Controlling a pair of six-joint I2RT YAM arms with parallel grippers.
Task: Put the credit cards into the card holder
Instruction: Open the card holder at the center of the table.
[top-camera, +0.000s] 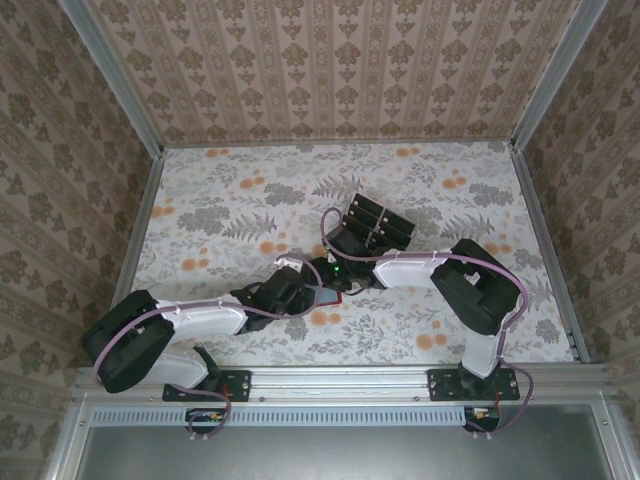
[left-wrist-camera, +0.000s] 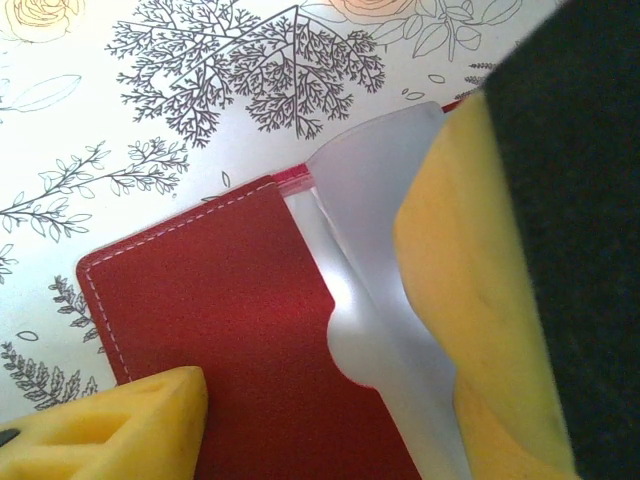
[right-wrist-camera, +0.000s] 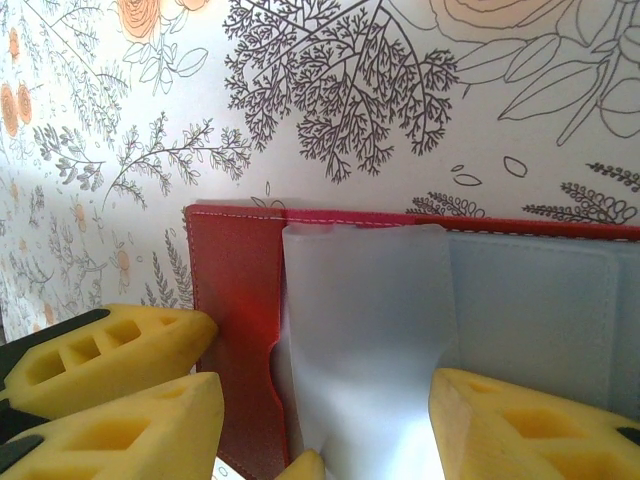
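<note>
On the surface (top-camera: 230, 190), the card holder (left-wrist-camera: 220, 300) is laid open for loading. The right fingers (right-wrist-camera: 520, 430) are parted over it, and the left fingers (left-wrist-camera: 120, 425) are parted too.

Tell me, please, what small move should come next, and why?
Probably raise the right tool away from the wallet and reach toward the cards lying beyond it. The wallet lies open with its clear sleeve exposed, neither tool carries a card, and the left tool sits at the wallet, seemingly able to steady it.
</note>
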